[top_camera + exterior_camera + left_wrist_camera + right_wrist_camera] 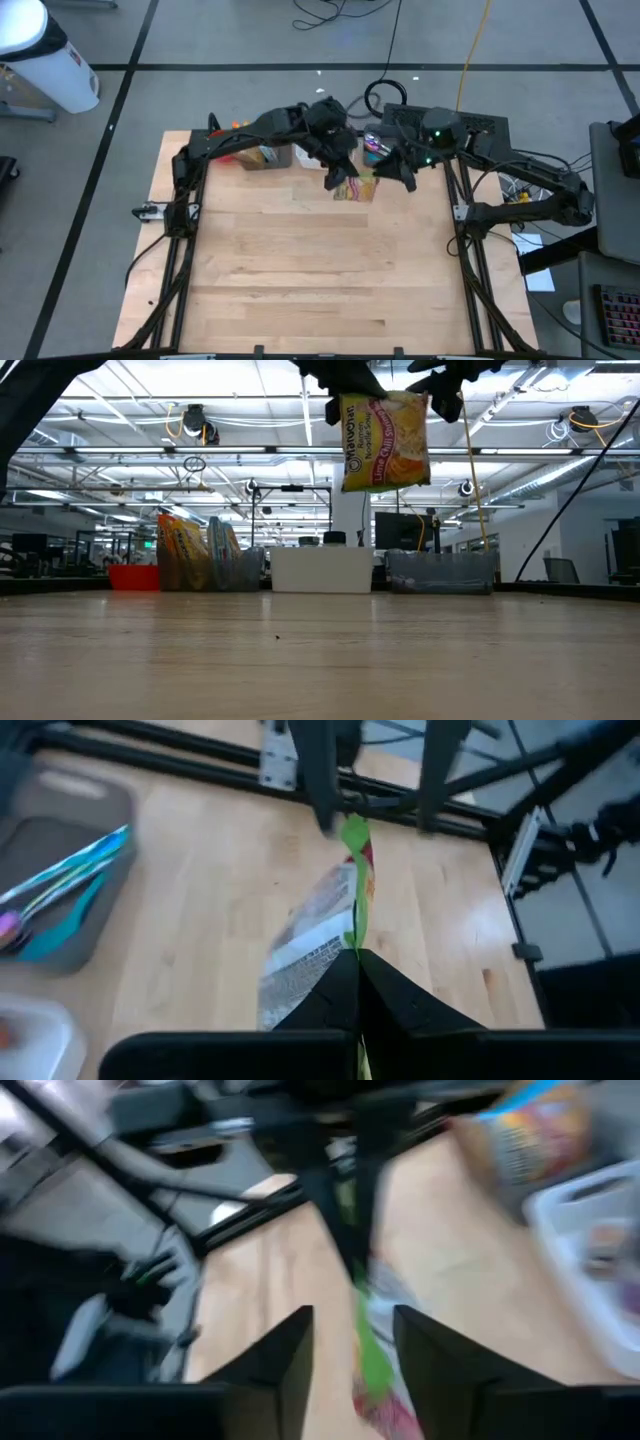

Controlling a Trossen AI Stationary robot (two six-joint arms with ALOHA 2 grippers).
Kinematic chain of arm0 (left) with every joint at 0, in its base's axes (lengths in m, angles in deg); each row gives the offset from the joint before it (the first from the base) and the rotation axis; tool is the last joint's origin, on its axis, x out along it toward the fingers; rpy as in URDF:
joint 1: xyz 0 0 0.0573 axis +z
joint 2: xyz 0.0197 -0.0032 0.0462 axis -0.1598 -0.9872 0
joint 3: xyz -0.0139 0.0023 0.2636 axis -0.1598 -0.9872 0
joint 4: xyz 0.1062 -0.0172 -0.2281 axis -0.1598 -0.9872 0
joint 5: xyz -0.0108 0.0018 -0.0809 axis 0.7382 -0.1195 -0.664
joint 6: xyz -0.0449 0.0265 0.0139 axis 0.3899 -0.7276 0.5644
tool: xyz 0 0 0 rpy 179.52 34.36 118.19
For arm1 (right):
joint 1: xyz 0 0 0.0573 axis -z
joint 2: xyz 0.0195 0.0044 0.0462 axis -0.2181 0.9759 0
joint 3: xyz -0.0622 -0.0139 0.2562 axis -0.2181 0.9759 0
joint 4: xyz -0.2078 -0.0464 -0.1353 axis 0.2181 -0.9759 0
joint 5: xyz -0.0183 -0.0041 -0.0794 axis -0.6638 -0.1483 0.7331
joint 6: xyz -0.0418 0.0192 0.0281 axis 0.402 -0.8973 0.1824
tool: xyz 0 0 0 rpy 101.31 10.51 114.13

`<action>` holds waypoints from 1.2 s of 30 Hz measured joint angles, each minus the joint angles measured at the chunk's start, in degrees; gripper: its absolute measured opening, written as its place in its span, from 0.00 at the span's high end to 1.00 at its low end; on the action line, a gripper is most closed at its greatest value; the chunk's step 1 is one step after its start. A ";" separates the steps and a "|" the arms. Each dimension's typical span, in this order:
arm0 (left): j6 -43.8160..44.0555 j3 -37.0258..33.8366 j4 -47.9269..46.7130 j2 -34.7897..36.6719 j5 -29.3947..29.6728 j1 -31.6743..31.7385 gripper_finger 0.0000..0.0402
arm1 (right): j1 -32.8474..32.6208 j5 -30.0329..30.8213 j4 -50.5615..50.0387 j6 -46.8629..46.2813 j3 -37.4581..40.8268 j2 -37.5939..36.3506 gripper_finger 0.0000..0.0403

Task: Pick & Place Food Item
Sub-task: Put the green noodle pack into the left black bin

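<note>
The noodle packet (386,442) hangs in the air well above the bench (300,270), near its far edge, between the two arms. In the low view it dangles flat-faced from its top edge, yellow with red lettering, its lower part free and touching nothing.

The left claw (358,965) is pinched tight on the packet's crimped edge; its wrist view shows the two dark fingers meeting on the thin green seam, with the rest of the packet sloping away below. The right claw (352,1335) stands just beside the same packet with its fingers parted a little, the green edge showing in the gap between them without a clear grip. So the weight looks to be carried by the left claw alone.

As for handling, the packet seems light: it hangs from one narrow pinch without tearing or slipping. The wrapper is thin, glossy film, so likely slick, and it bends easily. The block of noodles inside is probably brittle and would crack under a hard squeeze across the middle. The sealed seam at the top is the sensible place to hold, since it is flat, doubled and has nothing breakable behind it. Held there, the packet may swing when the arm moves.

Behind, along the bench's far edge, sit other snack bags (195,555), a white tub (322,570) and a grey tray (440,572).
</note>
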 joint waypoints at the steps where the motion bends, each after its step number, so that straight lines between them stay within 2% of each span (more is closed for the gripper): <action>1: 1.03 0.00 -0.69 0.69 0.02 0.72 1.00 | 1.15 1.03 -0.12 -0.67 0.00 -0.59 0.64; 7: 8.69 0.00 -4.62 6.21 2.61 6.59 1.00 | 5.77 6.81 -0.10 -1.07 0.00 -3.96 0.53; 13: 16.62 0.01 -7.52 13.14 10.78 13.06 1.00 | 5.91 15.91 -0.23 -0.64 0.00 -5.56 0.50; 19: 28.33 0.02 -11.00 18.64 24.71 17.54 1.00 | 5.91 16.16 -0.30 2.34 0.00 -5.64 0.51; 25: 36.66 -0.52 -14.23 19.77 34.83 19.13 1.00 | 5.91 16.09 -0.27 2.48 0.00 -5.31 0.51; 30: 40.91 -5.85 -12.40 19.76 37.72 19.39 1.00 | 5.91 15.86 -0.01 2.33 0.60 -5.47 0.52; 36: 42.99 -12.97 -8.88 19.81 39.04 19.79 1.00 | 5.89 15.83 2.58 0.19 5.69 -7.79 0.53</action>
